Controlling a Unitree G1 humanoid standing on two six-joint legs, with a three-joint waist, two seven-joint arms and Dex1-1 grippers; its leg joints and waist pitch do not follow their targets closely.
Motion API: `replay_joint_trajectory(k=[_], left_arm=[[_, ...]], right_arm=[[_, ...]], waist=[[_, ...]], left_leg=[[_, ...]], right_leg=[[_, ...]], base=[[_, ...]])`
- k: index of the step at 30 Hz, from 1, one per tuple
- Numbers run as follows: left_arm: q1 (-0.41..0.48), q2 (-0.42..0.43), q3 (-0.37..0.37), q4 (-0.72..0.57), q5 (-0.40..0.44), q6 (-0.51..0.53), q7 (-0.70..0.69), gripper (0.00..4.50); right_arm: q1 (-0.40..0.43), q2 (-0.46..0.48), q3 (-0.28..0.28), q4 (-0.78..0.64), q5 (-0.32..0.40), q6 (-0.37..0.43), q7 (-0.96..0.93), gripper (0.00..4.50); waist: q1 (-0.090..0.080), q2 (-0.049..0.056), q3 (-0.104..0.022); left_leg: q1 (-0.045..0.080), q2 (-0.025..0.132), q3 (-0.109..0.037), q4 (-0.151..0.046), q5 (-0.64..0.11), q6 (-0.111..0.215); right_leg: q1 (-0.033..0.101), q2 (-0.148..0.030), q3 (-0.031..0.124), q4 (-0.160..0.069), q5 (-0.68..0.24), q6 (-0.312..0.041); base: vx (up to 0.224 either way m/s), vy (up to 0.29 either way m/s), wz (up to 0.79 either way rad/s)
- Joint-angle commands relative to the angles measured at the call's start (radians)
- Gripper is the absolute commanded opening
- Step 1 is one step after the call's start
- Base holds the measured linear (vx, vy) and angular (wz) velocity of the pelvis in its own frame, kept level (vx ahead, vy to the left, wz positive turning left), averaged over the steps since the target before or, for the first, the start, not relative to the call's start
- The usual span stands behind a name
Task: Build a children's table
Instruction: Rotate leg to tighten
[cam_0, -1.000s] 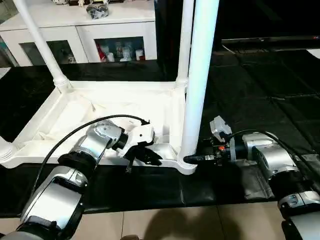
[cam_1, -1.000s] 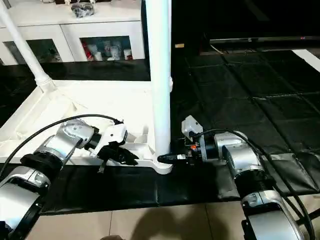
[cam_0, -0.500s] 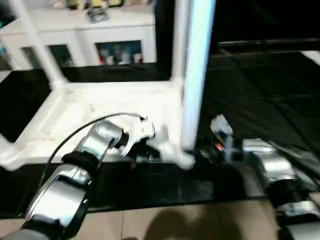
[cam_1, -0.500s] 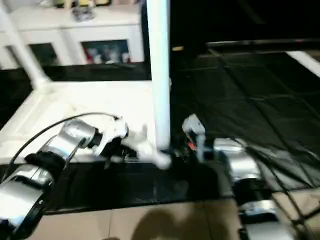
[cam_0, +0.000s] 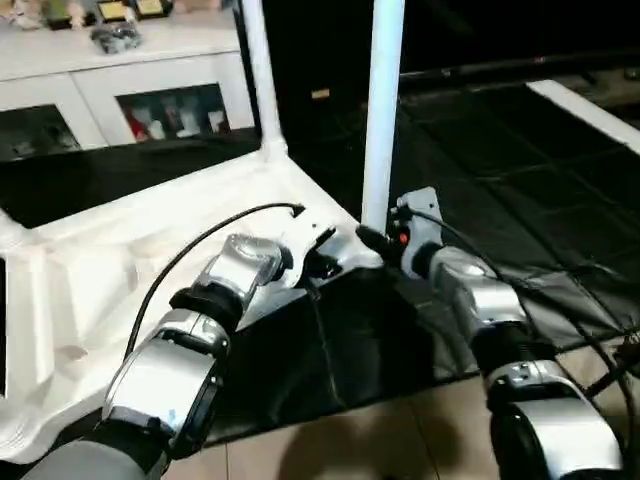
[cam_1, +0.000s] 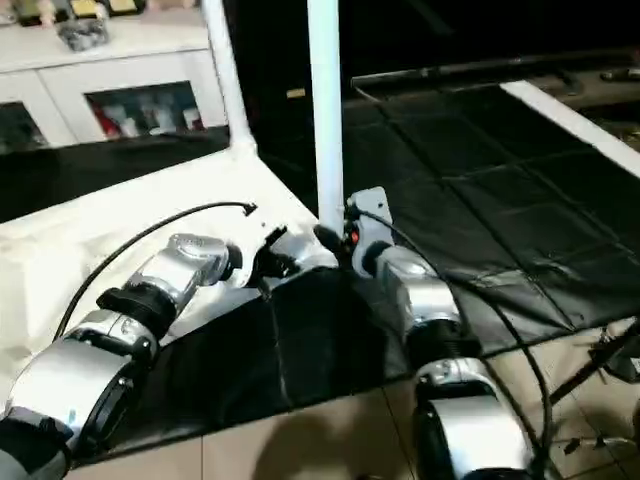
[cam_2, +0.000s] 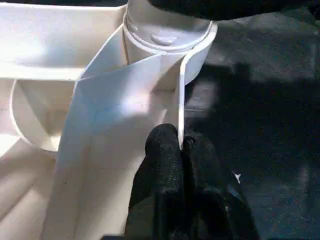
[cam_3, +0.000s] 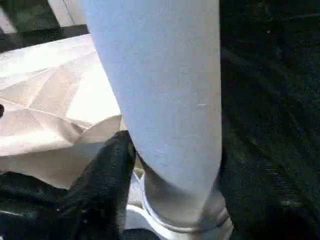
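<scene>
Here, the table top (cam_0: 90, 270) lies upside down on the black mat (cam_0: 520, 180), and the step in hand is judged to be seating the near leg (cam_0: 382, 110) in its corner socket (cam_2: 167, 37).

On the left, the left gripper (cam_2: 181, 145) is pinched together on the thin rim (cam_2: 181, 100) of the top, just beside that socket. This hold should be kept firm so that the top is not dragged while the leg is worked.

To the right, the right gripper (cam_0: 372, 240) is set against the base of the leg. One black finger (cam_3: 107, 175) is seen touching the leg just above the socket collar; the other is hidden behind the leg, so whether the leg is truly clamped cannot be told. The leg should be kept upright and pressed straight down; a sideways push is likely to tilt it in the socket.

The top is white plastic with a ribbed underside and round sockets at the corners. Two legs are seen standing upright: the near one, and a second (cam_0: 256, 70) at the far corner, before a white cabinet (cam_0: 120, 90). Both are long, round and white.
</scene>
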Motion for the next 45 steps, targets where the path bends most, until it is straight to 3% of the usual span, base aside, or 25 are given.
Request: replay_joint_trajectory(k=[1, 3, 6, 7, 8, 13, 17, 21, 25, 30, 32, 33, 35, 36, 43, 45], left_arm=[[-0.040, -0.033, -0.008, -0.058, -0.019, -0.056, -0.006, 0.00], [-0.024, -0.008, -0.024, -0.063, -0.002, -0.090, -0.032, 0.00], [-0.001, 0.024, -0.040, -0.072, 0.013, -0.120, -0.078, 0.00], [0.013, 0.044, -0.047, -0.080, 0.014, -0.130, -0.112, 0.00], [0.013, 0.044, -0.047, -0.080, 0.014, -0.130, -0.112, 0.00], [0.057, 0.104, -0.073, -0.104, 0.017, -0.203, -0.240, 0.00], [0.095, 0.157, -0.097, -0.138, -0.006, -0.238, -0.408, 0.00], [0.105, 0.192, -0.123, -0.149, 0.004, -0.264, -0.481, 0.00], [0.122, 0.242, -0.164, -0.169, 0.016, -0.298, -0.613, 0.00], [0.143, 0.275, -0.205, -0.205, 0.030, -0.330, -0.709, 0.00], [0.147, 0.278, -0.215, -0.212, 0.032, -0.344, -0.722, 0.00], [0.147, 0.277, -0.216, -0.212, 0.032, -0.345, -0.723, 0.00], [0.148, 0.275, -0.218, -0.215, 0.030, -0.349, -0.724, 0.00], [0.149, 0.269, -0.219, -0.222, 0.026, -0.345, -0.724, 0.00], [0.149, 0.269, -0.219, -0.222, 0.026, -0.345, -0.724, 0.00], [0.151, 0.267, -0.219, -0.227, 0.024, -0.342, -0.724, 0.00]], right_arm=[[0.010, 0.092, 0.085, 0.037, 0.006, 0.009, 0.072, 2.95], [0.028, 0.068, 0.086, 0.029, 0.004, -0.022, 0.098, 3.13], [0.062, 0.027, 0.094, -0.005, 0.011, -0.049, 0.176, 3.30], [0.088, -0.006, 0.102, -0.038, 0.013, -0.071, 0.235, 3.41], [0.088, -0.006, 0.102, -0.038, 0.013, -0.071, 0.235, 3.50], [0.152, -0.107, 0.105, -0.147, 0.059, -0.070, 0.425, 3.95], [0.177, -0.206, 0.120, -0.190, 0.064, -0.096, 0.569, 4.24], [0.185, -0.249, 0.122, -0.232, 0.094, -0.073, 0.662, 4.43], [0.188, -0.298, 0.151, -0.280, 0.134, -0.037, 0.803, 4.43], [0.178, -0.312, 0.189, -0.289, 0.146, 0.000, 0.897, 4.27], [0.167, -0.310, 0.210, -0.276, 0.133, -0.002, 0.918, 4.27], [0.165, -0.310, 0.212, -0.273, 0.131, -0.002, 0.920, 4.05], [0.158, -0.307, 0.222, -0.265, 0.130, 0.000, 0.929, 3.90], [0.150, -0.299, 0.231, -0.255, 0.133, 0.006, 0.939, 3.90], [0.150, -0.299, 0.231, -0.255, 0.133, 0.006, 0.939, 3.90], [0.147, -0.296, 0.234, -0.251, 0.133, 0.008, 0.942, 3.66]], waist=[[0.016, -0.015, -0.071], [0.025, -0.013, -0.082], [0.039, -0.015, -0.087], [0.044, -0.020, -0.086], [0.053, -0.016, -0.081], [0.075, -0.014, -0.076], [0.089, -0.016, -0.073], [0.096, -0.014, -0.075], [0.109, -0.018, -0.078], [0.117, -0.020, -0.075], [0.122, -0.023, -0.074], [0.124, -0.023, -0.072], [0.130, -0.022, -0.073], [0.130, -0.029, -0.071], [0.131, -0.027, -0.075], [0.132, -0.028, -0.075]], left_leg=[[-0.006, 0.021, -0.004, -0.061, -0.146, 0.122], [-0.015, 0.023, -0.006, -0.056, -0.070, 0.143], [-0.022, 0.022, -0.004, -0.045, -0.003, 0.179], [-0.021, 0.023, -0.002, -0.044, -0.001, 0.188], [-0.021, 0.023, 0.002, -0.044, -0.019, 0.199], [-0.012, 0.034, 0.002, -0.051, -0.097, 0.153], [-0.008, 0.035, 0.003, -0.056, -0.140, 0.120], [-0.005, 0.039, 0.003, -0.056, -0.135, 0.116], [-0.007, 0.039, 0.004, -0.053, -0.099, 0.134], [-0.004, 0.041, 0.005, -0.057, -0.116, 0.113], [0.000, 0.042, 0.007, -0.058, -0.127, 0.103], [-0.002, 0.041, 0.008, -0.059, -0.132, 0.097], [0.006, 0.042, 0.010, -0.059, -0.142, 0.087], [0.007, 0.042, 0.010, -0.061, -0.149, 0.083], [0.004, 0.042, 0.010, -0.061, -0.132, 0.081], [0.002, 0.039, 0.011, -0.060, -0.130, 0.082]], right_leg=[[0.057, -0.074, 0.056, -0.059, -0.311, -0.162], [0.065, -0.075, 0.059, -0.040, -0.208, -0.176], [0.061, -0.071, 0.062, -0.021, -0.103, -0.198], [0.060, -0.070, 0.062, -0.021, -0.098, -0.197], [0.058, -0.069, 0.059, -0.025, -0.124, -0.191], [0.051, -0.066, 0.061, -0.038, -0.276, -0.145], [0.048, -0.068, 0.063, -0.043, -0.328, -0.137], [0.044, -0.069, 0.067, -0.040, -0.313, -0.142], [0.045, -0.068, 0.071, -0.029, -0.255, -0.153], [0.040, -0.070, 0.071, -0.035, -0.320, -0.142], [0.037, -0.070, 0.074, -0.037, -0.334, -0.140], [0.038, -0.070, 0.075, -0.036, -0.347, -0.137], [0.034, -0.071, 0.080, -0.038, -0.360, -0.136], [0.033, -0.068, 0.081, -0.037, -0.359, -0.138], [0.037, -0.069, 0.084, -0.029, -0.323, -0.145], [0.038, -0.070, 0.084, -0.030, -0.324, -0.144]], base=[[0.000, 0.000, 0.00], [0.000, 0.000, 0.00], [0.000, 0.000, 0.00], [0.000, 0.000, 0.00], [0.000, 0.000, 0.00], [0.000, 0.000, 0.00], [0.000, 0.000, 0.00], [0.000, 0.000, 0.00], [0.000, 0.000, 0.00], [0.000, 0.000, 0.00], [0.000, 0.000, 0.00], [0.000, 0.000, 0.00], [0.000, 0.000, 0.00], [0.000, 0.000, 0.00], [0.000, 0.000, 0.00], [0.000, 0.000, 0.00]])
